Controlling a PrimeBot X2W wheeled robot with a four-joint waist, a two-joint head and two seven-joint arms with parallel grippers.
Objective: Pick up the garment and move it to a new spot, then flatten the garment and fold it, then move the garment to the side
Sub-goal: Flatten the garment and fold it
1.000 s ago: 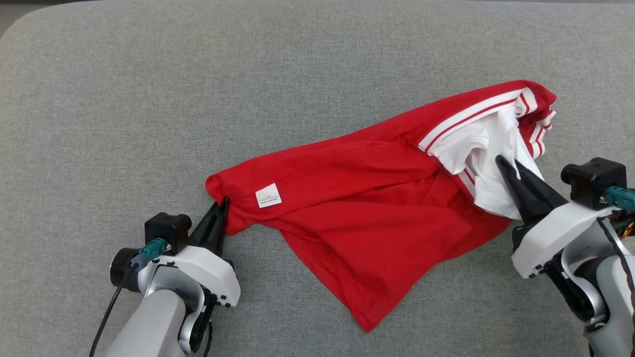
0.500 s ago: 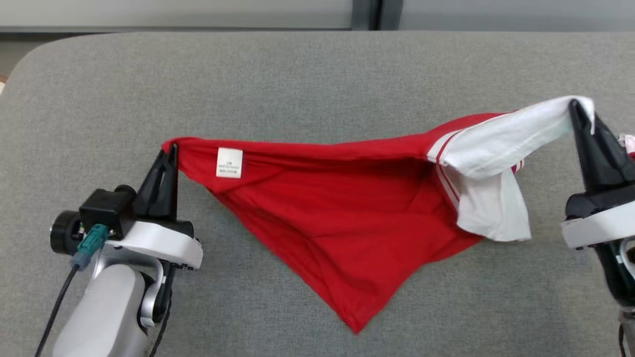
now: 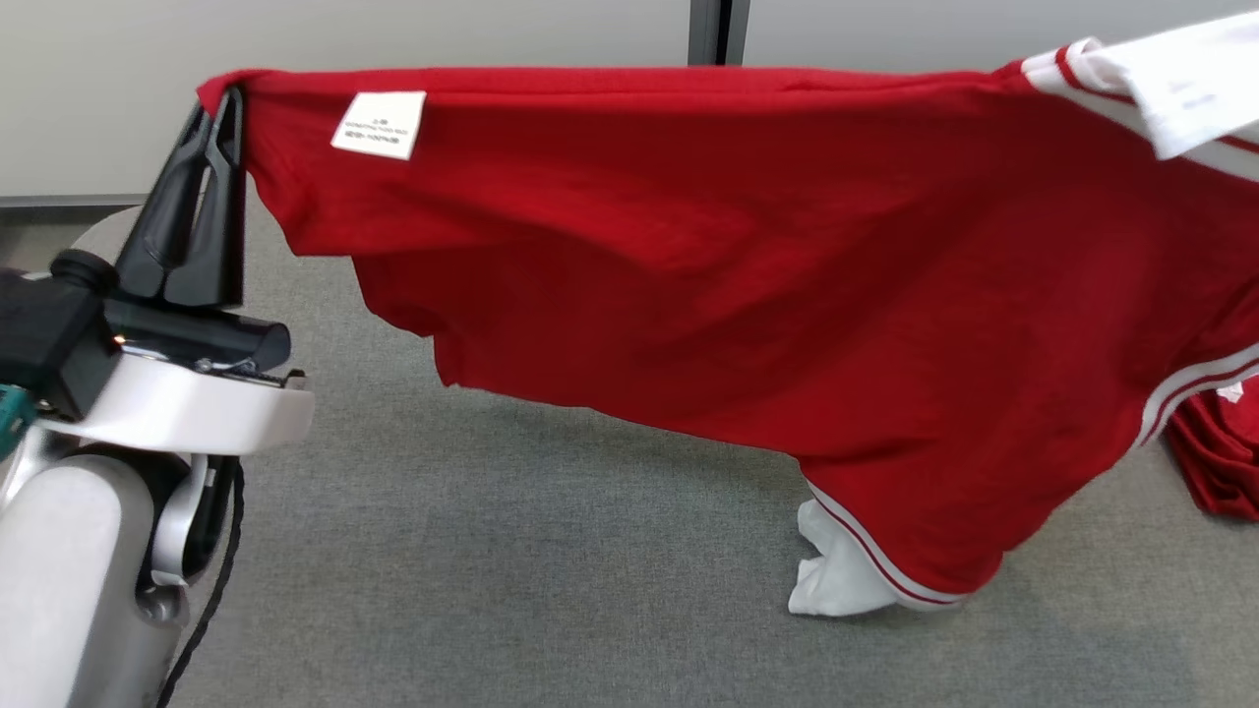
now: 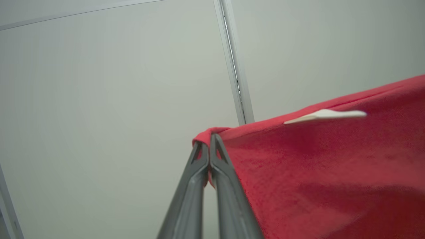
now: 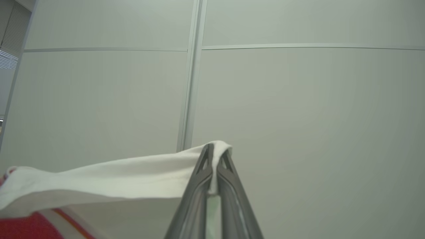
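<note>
Left gripper (image 3: pixel 224 103): nearest, over the tabletop's left edge; jaws closed on a red corner of the garment (image 3: pixel 738 275).
Tabletop (image 3: pixel 492 590): grey, cloth-covered; bare beneath the raised cloth.
Trailing end: a white sleeve (image 3: pixel 836 575) and striped hem hang lowest and appear to rest on the tabletop, right of centre.
Red cloth (image 3: pixel 1220 462): lies at the right edge; whether it belongs to the garment cannot be told.
Garment span: stretched taut in the air from left to right, care label (image 3: pixel 379 125) outward near the left corner.
Right gripper (image 5: pixel 217 147): jaws closed on a white fold of the garment's far right end.
Wall (image 3: pixel 443 29): pale panels behind.
Change: a second ago the garment lay crumpled on the tabletop and the right jaws were closing on it; now both ends are lifted, and the head camera has tilted upward.
Meaning: pick-up is nearly complete; carrying to a new spot likely comes next, with flattening and folding not yet begun.
</note>
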